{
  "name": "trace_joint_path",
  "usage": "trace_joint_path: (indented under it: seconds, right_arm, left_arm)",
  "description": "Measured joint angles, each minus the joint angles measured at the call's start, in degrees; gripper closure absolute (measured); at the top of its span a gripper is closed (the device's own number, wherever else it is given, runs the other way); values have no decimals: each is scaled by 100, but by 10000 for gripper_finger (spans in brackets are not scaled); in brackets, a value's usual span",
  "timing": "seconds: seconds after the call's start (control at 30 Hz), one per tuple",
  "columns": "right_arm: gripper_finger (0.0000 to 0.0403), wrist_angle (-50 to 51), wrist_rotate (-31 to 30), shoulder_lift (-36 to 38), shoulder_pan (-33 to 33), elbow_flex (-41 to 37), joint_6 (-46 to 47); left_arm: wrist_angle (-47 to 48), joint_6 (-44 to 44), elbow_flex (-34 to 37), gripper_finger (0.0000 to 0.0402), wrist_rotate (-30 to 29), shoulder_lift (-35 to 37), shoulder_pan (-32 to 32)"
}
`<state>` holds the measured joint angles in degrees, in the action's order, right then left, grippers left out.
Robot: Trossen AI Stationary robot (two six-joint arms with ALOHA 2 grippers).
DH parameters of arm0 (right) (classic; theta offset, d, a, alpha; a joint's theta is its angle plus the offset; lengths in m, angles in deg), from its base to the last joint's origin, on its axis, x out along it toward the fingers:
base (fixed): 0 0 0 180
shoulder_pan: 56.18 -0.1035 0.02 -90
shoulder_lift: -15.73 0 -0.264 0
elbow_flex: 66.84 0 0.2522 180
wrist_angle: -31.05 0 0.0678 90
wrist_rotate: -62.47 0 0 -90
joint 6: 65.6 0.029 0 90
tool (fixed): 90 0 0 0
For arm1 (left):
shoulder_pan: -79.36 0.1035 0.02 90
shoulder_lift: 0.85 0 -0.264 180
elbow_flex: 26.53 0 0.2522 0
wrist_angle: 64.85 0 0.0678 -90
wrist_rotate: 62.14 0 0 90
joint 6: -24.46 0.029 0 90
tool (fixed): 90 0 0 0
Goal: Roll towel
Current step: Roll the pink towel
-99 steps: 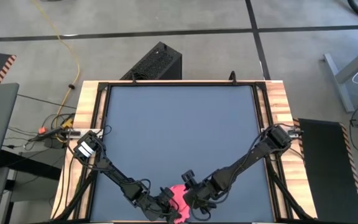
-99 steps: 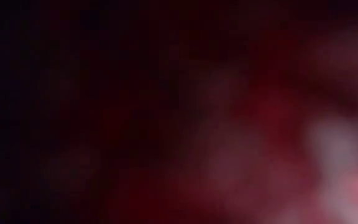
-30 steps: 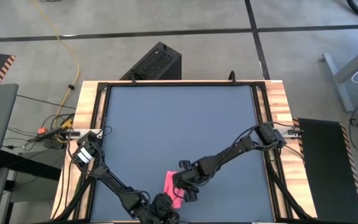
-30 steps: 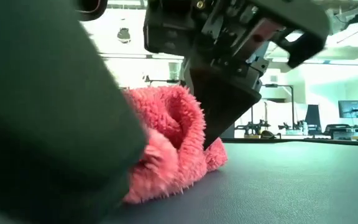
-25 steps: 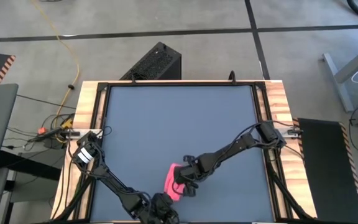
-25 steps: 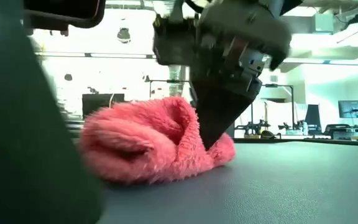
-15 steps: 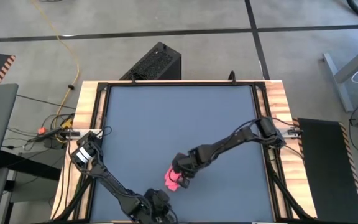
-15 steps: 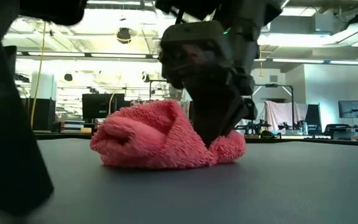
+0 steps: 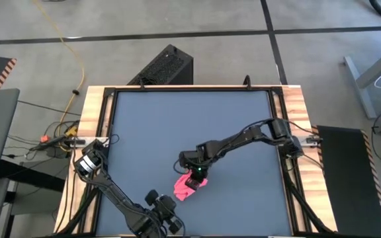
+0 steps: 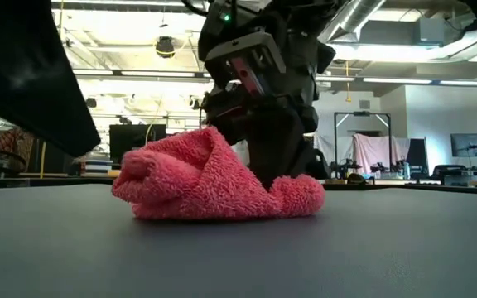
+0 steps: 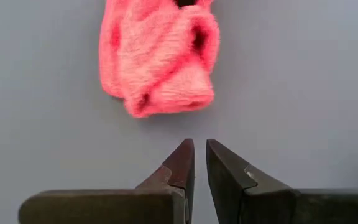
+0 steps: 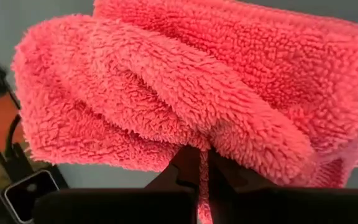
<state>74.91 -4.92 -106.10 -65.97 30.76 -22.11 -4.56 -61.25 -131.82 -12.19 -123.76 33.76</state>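
The right arm is reaching in from the table's right edge, stretched across the mat toward its middle front, elbow bent near the right rail; the right gripper is pointing down onto the towel, its fingers pressed together and pinching a fold of the pink pile, as the right wrist view is showing; in the low view this gripper is standing over the far side of the towel, tips buried in the cloth; the left arm is lying along the left front of the table, bent back toward the near edge; the left gripper is sitting near that edge, just short of the towel and apart from it; its fingers are closed almost tip to tip, holding nothing, and are aiming at the towel

The towel is lying bunched and partly rolled on the mat, a little front of centre, with one thick rolled end and loose folds beside it; the mat is dark grey, plain, framed by black rails and wooden strips

Beyond the table the floor is grey concrete with a yellow cable and a black box; the low view is showing a lit workshop with screens and stands

Behind and to both sides of the towel the mat is lying bare out to its edges
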Motion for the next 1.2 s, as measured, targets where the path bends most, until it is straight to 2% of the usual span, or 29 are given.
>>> trace_joint_path:
  seconds: [0.33, 0.57, 0.8, 0.87, 1.03, 1.2]
  right_arm:
    - [369, 243, 1351, 213, 167, -8, -138]
    - [369, 306, 1728, 233, 375, -1, -140]
    - [369, 340, 1428, 235, 620, 5, -13]
    - [369, 424, 1344, 237, 625, 8, -16]
    - [366, 671, 980, 244, 614, 12, -342]
    - [360, 724, 575, 251, 613, 14, -1022]
  left_arm:
    - [50, 210, 36, 370, -514, 0, 83]
    - [61, 668, 36, 370, -1043, 0, 192]
    - [79, 910, 321, 370, -1969, 4, 326]
    - [44, 815, 474, 370, -1967, 7, 396]
    - [22, 744, 789, 370, -1462, 7, 459]
    - [-28, 185, 811, 370, -1433, 39, 465]
